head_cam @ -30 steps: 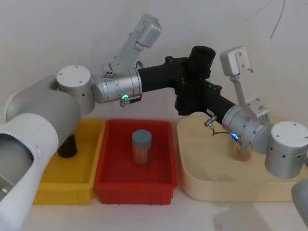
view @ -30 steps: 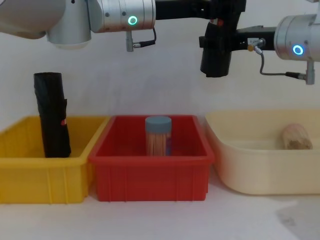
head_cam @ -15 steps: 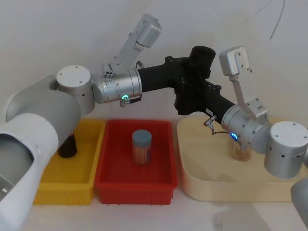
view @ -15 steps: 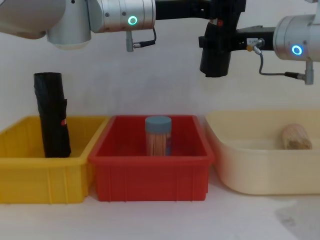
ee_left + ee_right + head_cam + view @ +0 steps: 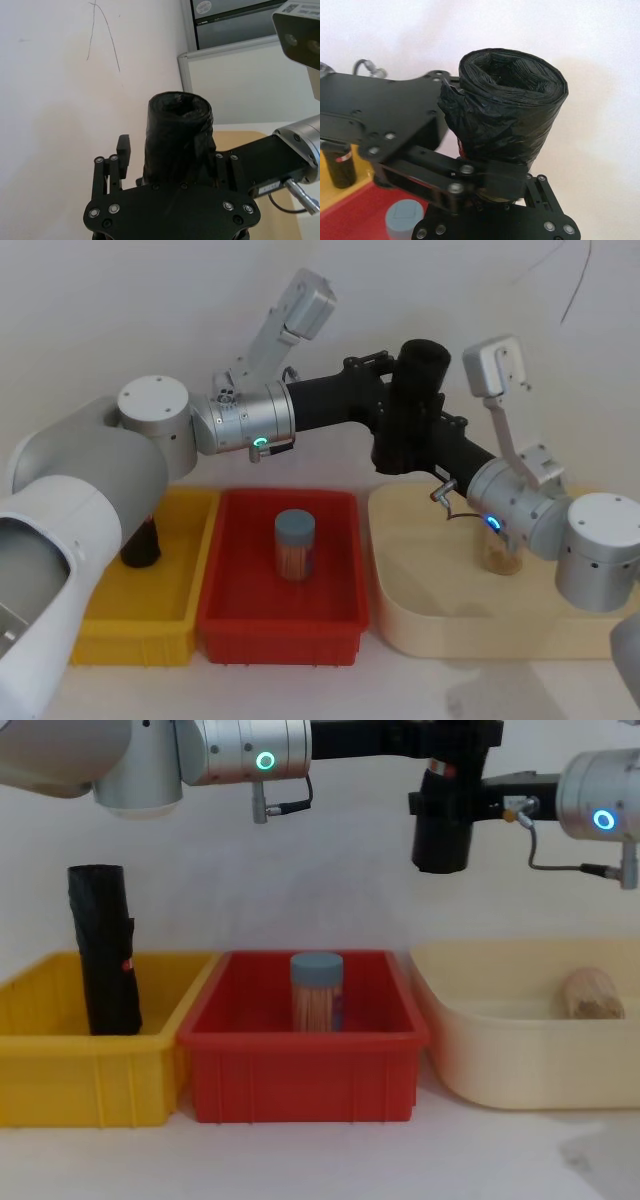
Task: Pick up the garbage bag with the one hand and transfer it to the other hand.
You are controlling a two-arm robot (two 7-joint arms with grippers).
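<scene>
The garbage bag (image 5: 418, 380), a black tightly rolled cylinder, hangs upright high above the bins, over the gap between the red bin and the cream tray (image 5: 443, 830). The blue-ring right gripper (image 5: 412, 445) reaches in from the right and is shut on the roll's lower half. The green-ring left gripper (image 5: 385, 400) is level with the roll on its left side and is open. In the left wrist view one finger (image 5: 122, 150) stands clear of the garbage bag (image 5: 179, 135). A red band shows near the roll's top in the chest view.
Another black roll (image 5: 103, 950) stands in the yellow bin (image 5: 60, 1070) at the left. The red bin (image 5: 300, 1065) in the middle holds a grey-lidded jar (image 5: 317, 990). The cream tray (image 5: 500, 1060) at the right holds a tan cylinder (image 5: 590, 995).
The garbage bag and the right gripper have shifted a little to the right, away from the left gripper. The left arm has stayed in place.
</scene>
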